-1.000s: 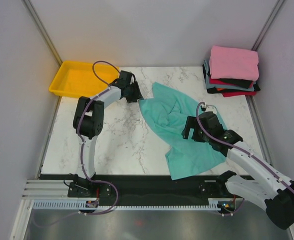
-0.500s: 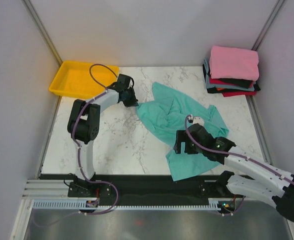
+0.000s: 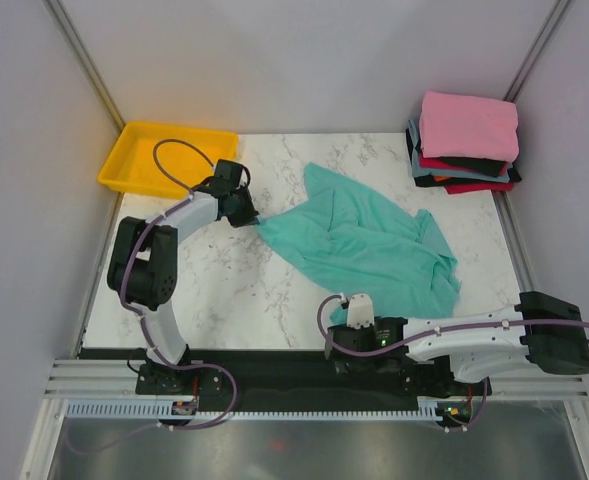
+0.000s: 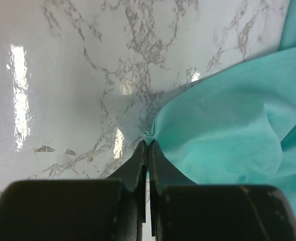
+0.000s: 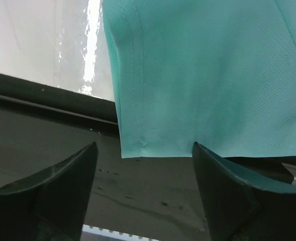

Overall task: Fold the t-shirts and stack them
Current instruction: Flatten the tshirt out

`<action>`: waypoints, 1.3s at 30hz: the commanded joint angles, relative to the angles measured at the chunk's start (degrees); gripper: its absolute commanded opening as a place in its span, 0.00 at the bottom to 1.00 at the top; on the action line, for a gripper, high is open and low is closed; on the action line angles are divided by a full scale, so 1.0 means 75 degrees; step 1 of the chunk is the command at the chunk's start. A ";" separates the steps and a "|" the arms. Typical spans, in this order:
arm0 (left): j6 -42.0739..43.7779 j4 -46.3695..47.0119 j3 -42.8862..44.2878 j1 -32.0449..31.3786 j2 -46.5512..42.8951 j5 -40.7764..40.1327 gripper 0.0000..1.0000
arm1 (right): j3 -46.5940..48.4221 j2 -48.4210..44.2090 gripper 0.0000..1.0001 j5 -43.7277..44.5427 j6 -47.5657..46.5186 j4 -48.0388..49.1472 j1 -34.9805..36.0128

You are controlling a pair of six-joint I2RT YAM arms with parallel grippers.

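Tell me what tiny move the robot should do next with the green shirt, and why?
Probably close the right pincer on the teal shirt. It stands open with the shirt's hem corner between its two sides, while the left pincer is shut on another edge. Then both could pull it flat.

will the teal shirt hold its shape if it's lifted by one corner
Probably floppy: the crumpled teal cloth t-shirt lies in soft folds and puckers where the left hand pinches it. Likely light, being thin knit. It may slide easily on the glossy marble table.
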 commanded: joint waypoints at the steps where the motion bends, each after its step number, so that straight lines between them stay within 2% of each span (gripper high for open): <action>1: -0.0134 0.0118 -0.0193 -0.0002 -0.0413 -0.0157 0.02 | -0.0054 0.0037 0.81 0.0497 0.0955 0.0082 0.0119; 5: -0.0088 0.0107 -0.0263 -0.0001 -0.0530 -0.0180 0.02 | -0.0020 0.0166 0.76 0.0941 0.1037 0.0154 0.0095; 6: -0.0087 0.0118 -0.0298 0.0010 -0.0553 -0.0192 0.02 | 0.0027 0.0224 0.70 0.1023 0.1002 0.0212 0.0107; 8: -0.0087 0.0107 -0.0310 -0.0001 -0.0577 -0.0227 0.02 | 0.0109 0.0540 0.66 0.1071 0.0816 0.0236 0.0083; 11: -0.0076 0.0107 -0.0357 0.0022 -0.0624 -0.0227 0.02 | 0.0308 0.1090 0.60 0.0744 0.0558 0.0224 0.0083; 13: -0.0076 0.0118 -0.0427 0.0010 -0.0647 -0.0251 0.02 | 0.0379 0.1418 0.52 0.0638 0.0510 0.0294 0.0130; 17: -0.0064 0.0118 -0.0568 0.0022 -0.0729 -0.0286 0.02 | 0.0355 0.1502 0.43 0.0496 0.0498 0.0435 0.0201; 18: -0.0052 0.0118 -0.0580 0.0034 -0.0729 -0.0297 0.02 | 0.0355 0.1467 0.34 0.0555 0.0510 0.0447 0.0212; 20: -0.0052 0.0107 -0.0638 0.0045 -0.0753 -0.0309 0.02 | 0.0390 0.1409 0.23 0.0672 0.0522 0.0423 0.0201; 21: -0.0052 0.0107 -0.0638 0.0045 -0.0787 -0.0309 0.02 | 0.0425 0.1397 0.09 0.0719 0.0533 0.0354 0.0201; 23: -0.0029 0.0107 -0.0685 0.0045 -0.0881 -0.0263 0.02 | 0.0554 0.1350 0.00 0.0859 0.0522 0.0167 0.0201; 26: 0.0029 -0.0068 -0.0767 0.0046 -0.1384 -0.0239 0.02 | 0.0929 0.1081 0.00 0.1409 0.0580 -0.0606 0.0212; 30: 0.0239 -0.0408 -0.0837 0.0057 -0.2578 -0.0356 0.02 | 0.1746 -0.0484 0.00 0.2568 0.0289 -0.1811 0.0119; 31: 0.0322 -0.0502 -0.0849 0.0057 -0.3207 -0.0403 0.02 | 0.2017 -0.0769 0.00 0.3012 0.0055 -0.1943 0.0107; 34: 0.0521 -0.1040 -0.0709 0.0034 -0.4264 -0.0787 0.02 | 0.3410 -0.1658 0.00 0.3961 -0.0800 -0.2494 0.0107; 35: 0.0615 -0.1158 -0.0593 0.0034 -0.4953 -0.0883 0.02 | 0.3808 -0.1778 0.00 0.4209 -0.1058 -0.2587 0.0107; 39: 0.1165 -0.1545 -0.0136 0.0045 -0.6563 -0.1129 0.02 | 0.5881 -0.1851 0.00 0.5170 -0.3291 -0.2659 0.0107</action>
